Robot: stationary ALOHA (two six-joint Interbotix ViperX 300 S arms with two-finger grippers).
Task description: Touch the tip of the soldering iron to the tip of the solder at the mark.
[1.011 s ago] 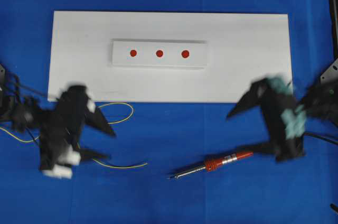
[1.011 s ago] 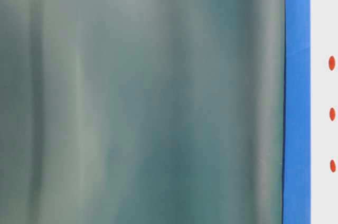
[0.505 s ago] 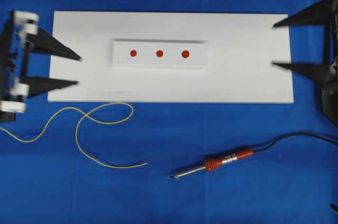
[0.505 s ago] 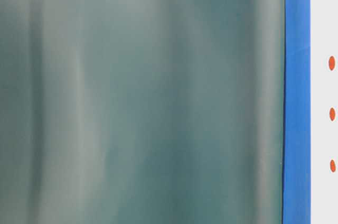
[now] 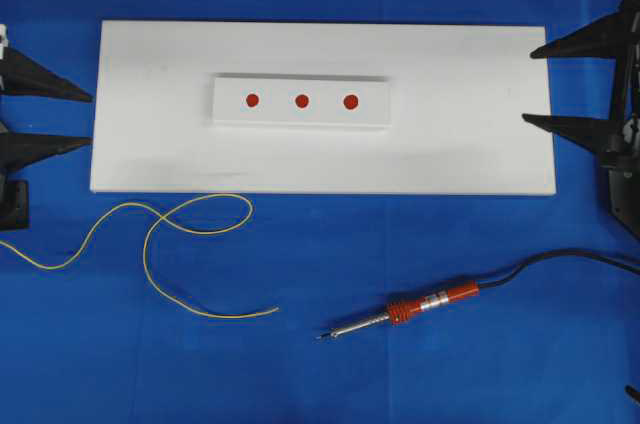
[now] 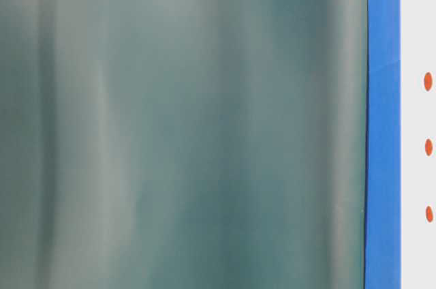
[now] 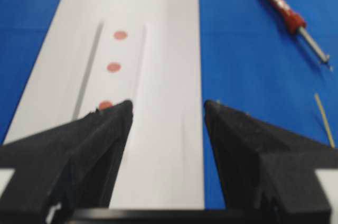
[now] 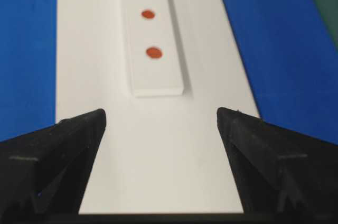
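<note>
Nothing of the task itself appears done. The white board [image 5: 320, 164] serves as the landmark: on its raised strip [image 5: 300, 114] sit three red marks [image 5: 301, 101] in a row, and no tool is near any of them. The soldering iron [image 5: 420, 306] lies on the blue cloth [image 5: 320, 364] below the board's right half, tip pointing left and away from the board, its black cord [image 5: 560, 259] trailing off to the right. The solder [image 5: 160, 244] lies in loose curves below the board's left half, its free end well apart from the iron's tip. The left gripper [image 5: 45, 119] hangs just off the board's left edge, fingers apart and holding nothing; the right gripper [image 5: 585, 79] sits at the board's right edge, fingers likewise spread and empty. The table-level view is mostly a blurred grey-green surface, probably something close to the lens, and adds little. Both pickups, the carry to a mark and the touch all remain.
</note>
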